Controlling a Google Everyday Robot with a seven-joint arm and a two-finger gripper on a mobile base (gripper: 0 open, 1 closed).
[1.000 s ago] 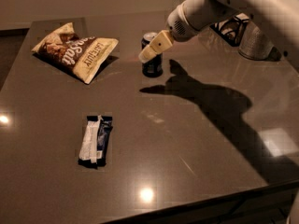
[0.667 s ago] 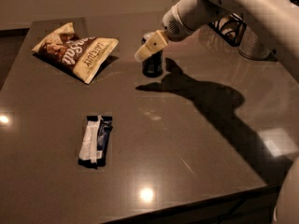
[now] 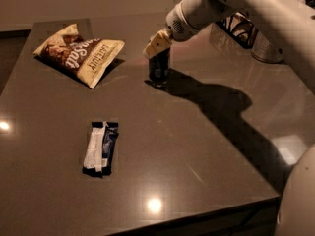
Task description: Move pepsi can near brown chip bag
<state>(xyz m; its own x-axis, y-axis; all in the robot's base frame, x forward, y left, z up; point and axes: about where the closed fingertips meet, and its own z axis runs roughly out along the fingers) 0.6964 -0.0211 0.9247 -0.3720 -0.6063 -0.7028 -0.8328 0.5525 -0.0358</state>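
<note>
The gripper (image 3: 157,44) is right on top of the can (image 3: 159,69), can't tell if it's clamped, so a sloppy hold might tip it before the bag (image 3: 78,53).

The end effector (image 3: 157,44) sits at the top of the pepsi can (image 3: 159,69). Between the can and the brown chip bag (image 3: 81,54) a bare strip of tabletop (image 3: 197,146) leaves passage. The wrapped bar (image 3: 101,148) lies well apart, nearer the front. The arm (image 3: 236,4) spans the right rear.
</note>
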